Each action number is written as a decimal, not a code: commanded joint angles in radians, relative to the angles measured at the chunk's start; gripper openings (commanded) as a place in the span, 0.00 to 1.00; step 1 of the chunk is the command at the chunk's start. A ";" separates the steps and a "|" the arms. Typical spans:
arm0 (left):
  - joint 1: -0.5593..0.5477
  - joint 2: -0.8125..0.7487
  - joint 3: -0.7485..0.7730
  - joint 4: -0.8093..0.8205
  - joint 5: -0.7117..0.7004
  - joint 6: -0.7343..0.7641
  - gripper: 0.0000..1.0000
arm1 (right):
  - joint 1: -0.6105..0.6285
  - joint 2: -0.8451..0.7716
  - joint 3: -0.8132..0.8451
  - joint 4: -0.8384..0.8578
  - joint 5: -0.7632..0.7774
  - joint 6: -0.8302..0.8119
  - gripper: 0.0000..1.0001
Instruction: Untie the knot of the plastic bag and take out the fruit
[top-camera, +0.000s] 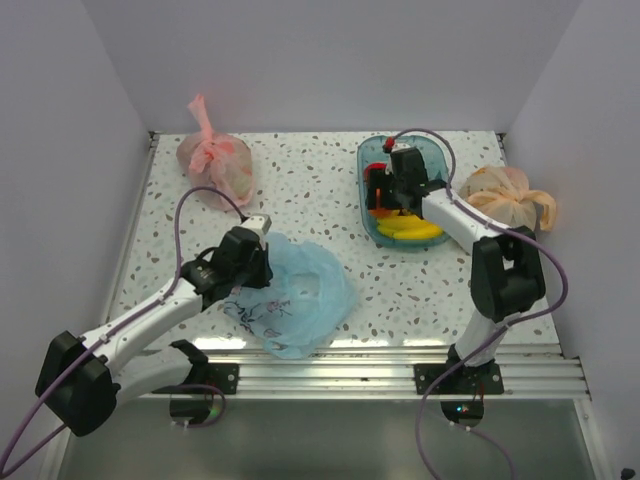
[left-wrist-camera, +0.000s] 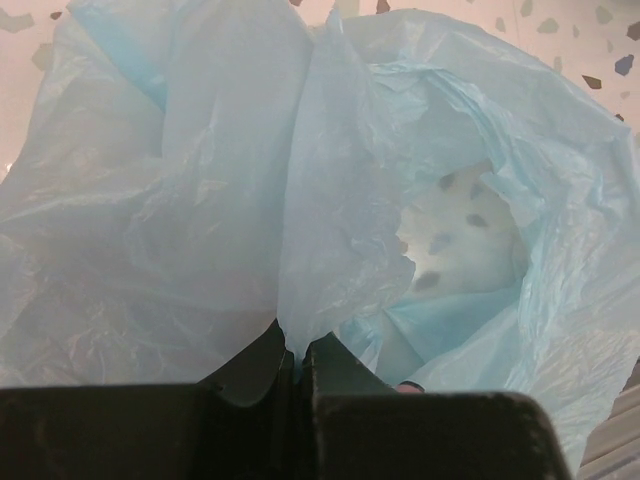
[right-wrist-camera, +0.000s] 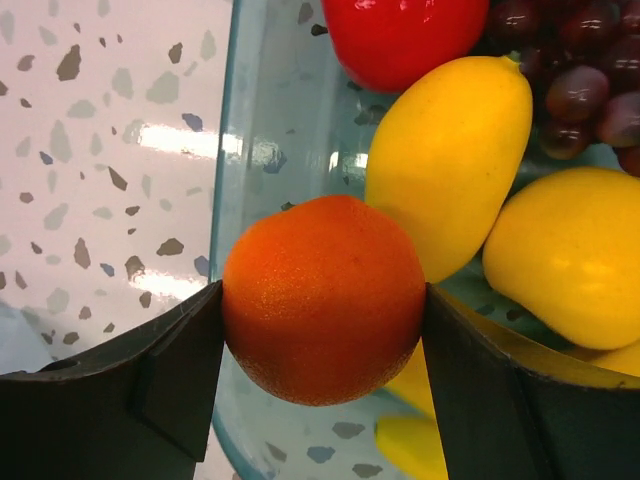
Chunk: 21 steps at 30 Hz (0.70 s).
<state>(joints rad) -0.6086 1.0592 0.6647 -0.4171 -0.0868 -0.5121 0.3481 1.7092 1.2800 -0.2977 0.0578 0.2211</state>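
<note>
The light blue plastic bag (top-camera: 300, 290) lies open and flat at the table's front left. It fills the left wrist view (left-wrist-camera: 200, 200), and the speckled table shows through its mouth. My left gripper (top-camera: 255, 262) is shut on a fold of the bag's edge (left-wrist-camera: 292, 350). My right gripper (top-camera: 393, 200) is shut on the orange (right-wrist-camera: 325, 298) and holds it over the teal tray (top-camera: 368, 160). In the tray lie a red apple (right-wrist-camera: 400, 35), yellow fruits (right-wrist-camera: 455, 160), dark grapes (right-wrist-camera: 570, 70) and a banana bunch (top-camera: 410, 231).
A knotted pink bag (top-camera: 213, 158) sits at the back left. An orange bag (top-camera: 505, 195) sits at the right, next to the right arm. White walls close in the table on three sides. A metal rail (top-camera: 380, 365) runs along the front edge.
</note>
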 joint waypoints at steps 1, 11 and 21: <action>0.004 -0.030 -0.005 0.061 0.068 0.040 0.06 | -0.009 0.059 0.067 0.037 -0.052 0.054 0.61; 0.004 -0.084 0.019 0.048 0.116 0.075 0.32 | -0.009 -0.095 0.062 -0.038 -0.021 0.029 0.99; 0.006 -0.139 0.231 -0.110 -0.140 0.046 0.99 | -0.009 -0.454 0.070 -0.204 0.164 -0.002 0.99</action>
<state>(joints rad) -0.6086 0.9558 0.8001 -0.4931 -0.1139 -0.4549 0.3393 1.3655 1.3144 -0.4202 0.1177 0.2440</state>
